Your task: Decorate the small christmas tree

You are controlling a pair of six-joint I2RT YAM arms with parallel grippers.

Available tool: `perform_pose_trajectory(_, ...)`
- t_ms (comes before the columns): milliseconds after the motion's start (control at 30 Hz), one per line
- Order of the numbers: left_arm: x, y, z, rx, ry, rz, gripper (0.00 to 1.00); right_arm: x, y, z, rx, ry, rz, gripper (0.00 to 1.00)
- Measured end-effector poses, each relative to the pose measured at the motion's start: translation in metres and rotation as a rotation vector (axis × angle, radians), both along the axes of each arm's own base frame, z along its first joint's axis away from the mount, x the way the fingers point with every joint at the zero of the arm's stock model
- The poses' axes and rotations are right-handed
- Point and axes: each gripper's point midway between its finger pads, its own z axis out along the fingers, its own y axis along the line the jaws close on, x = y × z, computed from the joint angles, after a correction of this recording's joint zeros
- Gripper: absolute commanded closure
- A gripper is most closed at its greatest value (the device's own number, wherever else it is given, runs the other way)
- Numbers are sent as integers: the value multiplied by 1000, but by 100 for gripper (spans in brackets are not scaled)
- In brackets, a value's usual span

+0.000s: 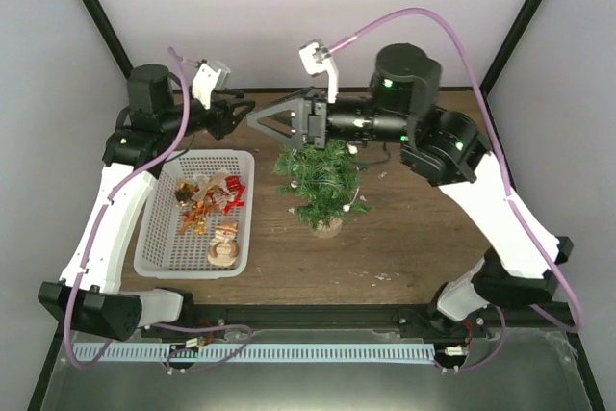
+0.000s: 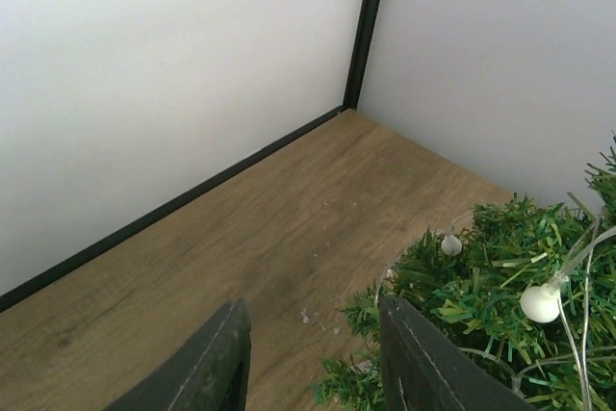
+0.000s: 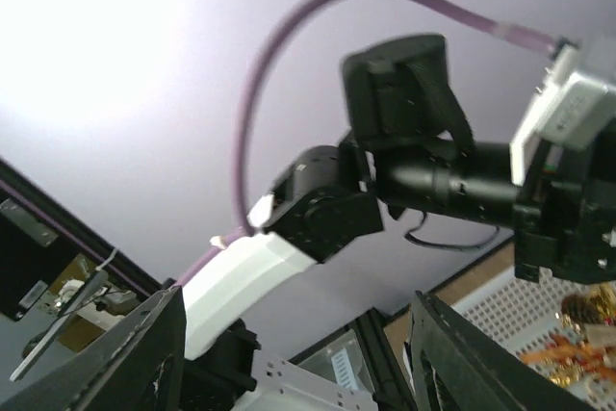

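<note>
The small christmas tree stands upright on its tan base in the middle of the table. A thin wire with white bulbs hangs in its branches. My left gripper is open and empty, held left of the tree's top; bare table shows between its fingers. My right gripper is open and empty. It hovers above the tree's top and points left toward the left arm. Its dark fingers stand wide apart.
A white perforated basket sits left of the tree and holds several ornaments: red and gold pieces and a tan figure. Its corner shows in the right wrist view. White walls with black corner posts close the back.
</note>
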Motion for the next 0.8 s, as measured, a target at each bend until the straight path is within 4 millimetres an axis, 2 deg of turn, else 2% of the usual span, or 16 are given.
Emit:
perform_pose_trajectory(167, -1, 6, -1, 0, 10, 12, 62, -16, -32, 29, 83, -102, -37, 46)
perform_pose_trajectory(400, 2, 21, -11, 29, 60, 77, 62, -6, -91, 47, 111, -139, -302, 49)
perform_pose_trajectory(500, 0, 27, -13, 53, 74, 104, 62, 1, -105, 39, 68, -123, -384, 52)
perform_pose_trajectory(567, -3, 30, -14, 72, 79, 117, 62, 9, -111, 26, 15, -102, -438, 54)
perform_pose_trajectory(667, -10, 36, -13, 101, 79, 141, 62, 21, -120, 2, -71, -64, -522, 56)
perform_pose_trajectory(800, -14, 49, -11, 151, 71, 200, 61, 27, -147, -33, -168, -10, -646, 55)
